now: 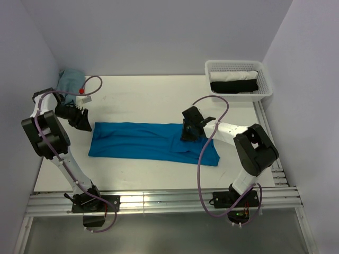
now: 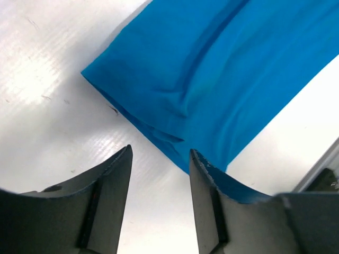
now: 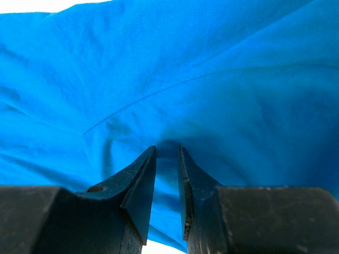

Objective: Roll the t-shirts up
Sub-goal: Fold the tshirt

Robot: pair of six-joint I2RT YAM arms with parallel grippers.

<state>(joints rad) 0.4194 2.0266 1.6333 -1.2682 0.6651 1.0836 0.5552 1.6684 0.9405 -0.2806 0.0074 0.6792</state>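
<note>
The soft, limp blue t-shirt (image 1: pixel 148 140) lay in a long strip on the counter (image 1: pixel 143 100); left hand (image 2: pixel 160 150) wide, empty beside its end, where I'd grip; right hand (image 3: pixel 167 149) narrow mid-cloth, hold unclear

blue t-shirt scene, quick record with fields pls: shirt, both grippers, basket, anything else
shirt: blue t-shirt folded into a long strip, flat on the table, not rolled
left gripper: open, empty, at the strip's left end
right gripper: jaws narrow, over fabric toward the right end
basket: white mesh basket, far right, holding a white roll and a black roll
other: pale cloth bunched at far left
</note>
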